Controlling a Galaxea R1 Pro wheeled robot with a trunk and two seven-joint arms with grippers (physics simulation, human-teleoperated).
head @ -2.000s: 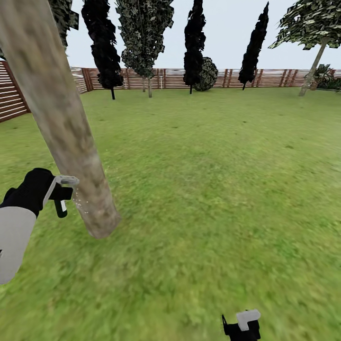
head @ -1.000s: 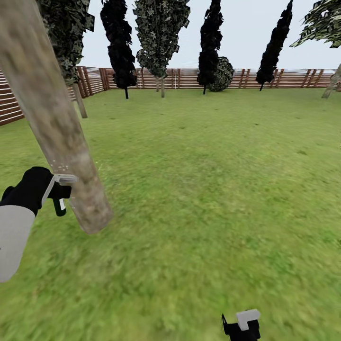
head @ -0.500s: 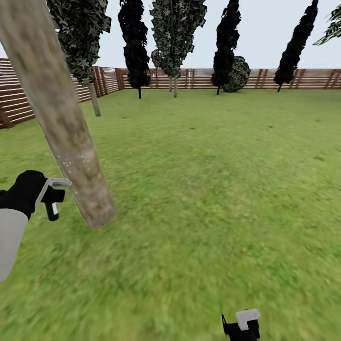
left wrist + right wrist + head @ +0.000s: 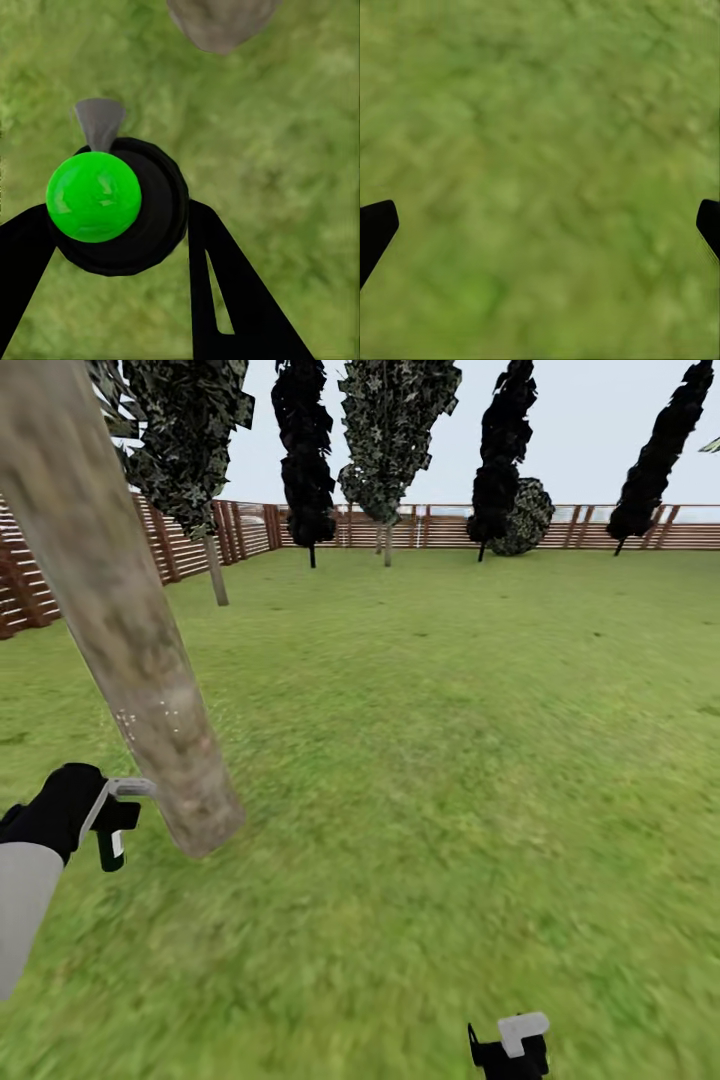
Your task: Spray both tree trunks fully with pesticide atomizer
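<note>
A thick mottled beige-grey tree trunk point(image 4: 130, 650) leans across the left of the head view, with a few white specks of spray on its lower part. My left gripper point(image 4: 100, 815) is shut on the pesticide atomizer point(image 4: 112, 838), and its nozzle is clear of the trunk. In the left wrist view the atomizer point(image 4: 112, 202) sits between the black fingers point(image 4: 225, 292) of the gripper point(image 4: 120, 217). Its grey nozzle points at the trunk base point(image 4: 221, 22). My right gripper point(image 4: 510, 1048) hangs low over the grass and is open point(image 4: 540, 217).
Green lawn point(image 4: 450, 760) stretches ahead and to the right. A reddish-brown slat fence point(image 4: 420, 530) bounds it at the back and left. Dark conifers point(image 4: 305, 450) and a round shrub point(image 4: 525, 515) stand along the fence, one thin-trunked tree point(image 4: 215, 570) nearer on the left.
The whole view has shifted right, so the camera has turned left. My left gripper with the atomizer sits lower beside the trunk. Spray specks now show on the bark.
</note>
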